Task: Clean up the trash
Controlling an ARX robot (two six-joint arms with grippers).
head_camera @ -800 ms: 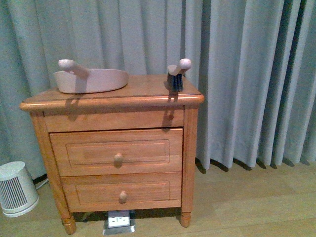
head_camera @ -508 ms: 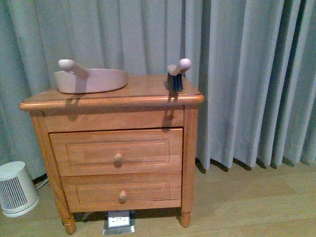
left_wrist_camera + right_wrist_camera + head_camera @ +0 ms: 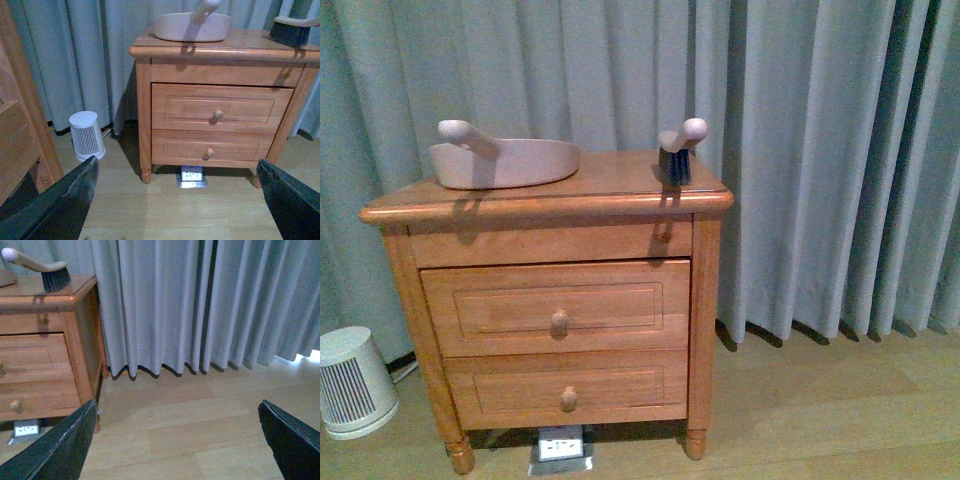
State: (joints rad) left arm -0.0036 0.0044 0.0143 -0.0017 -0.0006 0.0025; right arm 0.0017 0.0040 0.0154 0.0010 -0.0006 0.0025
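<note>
No trash shows in any view. A pink-beige dustpan [image 3: 505, 160] rests on the left of the wooden nightstand top [image 3: 610, 180], and a hand brush [image 3: 678, 150] with dark bristles stands at its right edge. The left wrist view shows the dustpan [image 3: 192, 27] and the brush [image 3: 292, 30] too. My left gripper [image 3: 180, 200] is open over bare floor in front of the nightstand, nothing between its fingers. My right gripper [image 3: 180, 440] is open over the floor to the right of the nightstand. Neither arm appears in the front view.
The nightstand has two drawers [image 3: 555, 320] with round knobs. A floor socket box [image 3: 560, 448] lies under it. A small white heater [image 3: 350, 385] stands at its left. Grey curtains [image 3: 820, 150] hang behind. Another wooden piece of furniture [image 3: 17, 125] stands beside my left gripper.
</note>
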